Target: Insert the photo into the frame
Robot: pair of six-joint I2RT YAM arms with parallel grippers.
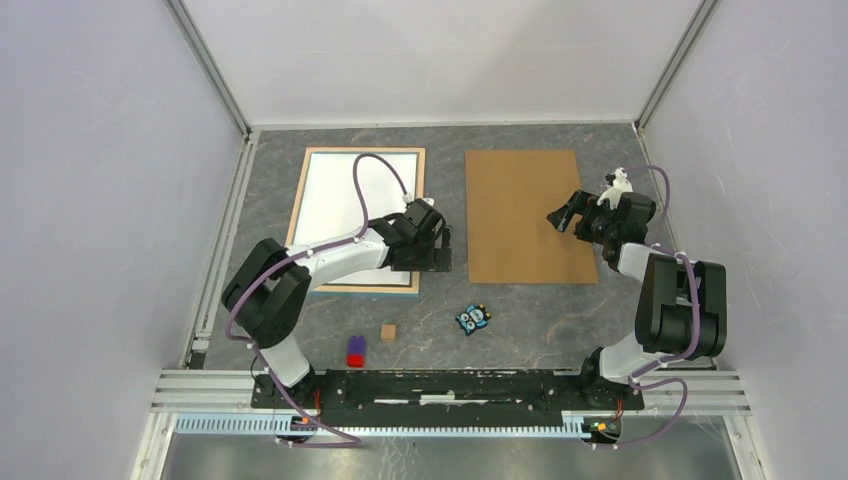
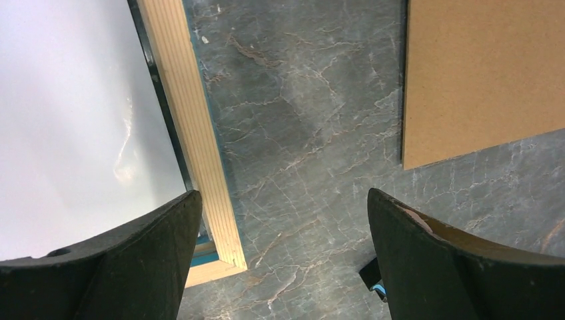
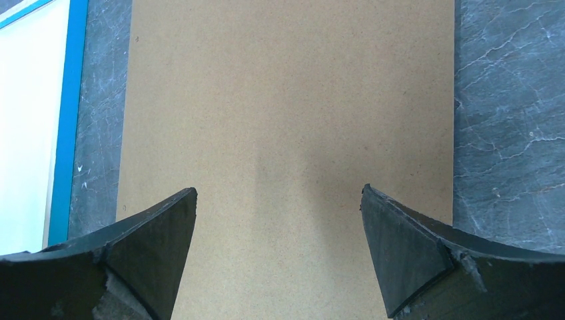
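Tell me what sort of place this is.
Probably a lab robot cell: white walls box in a marble-pattern table, and an aluminium rail at its near edge carries the left arm and right arm.

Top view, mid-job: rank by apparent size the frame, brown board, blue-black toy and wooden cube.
1. frame and brown board: nearly alike, the frame perhaps slightly bigger; too close to rank firmly.
2. blue-black toy
3. wooden cube

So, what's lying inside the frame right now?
The photo fills the frame, plain white back up. Its printed side faces down and cannot be seen. The left arm covers part of the right side.
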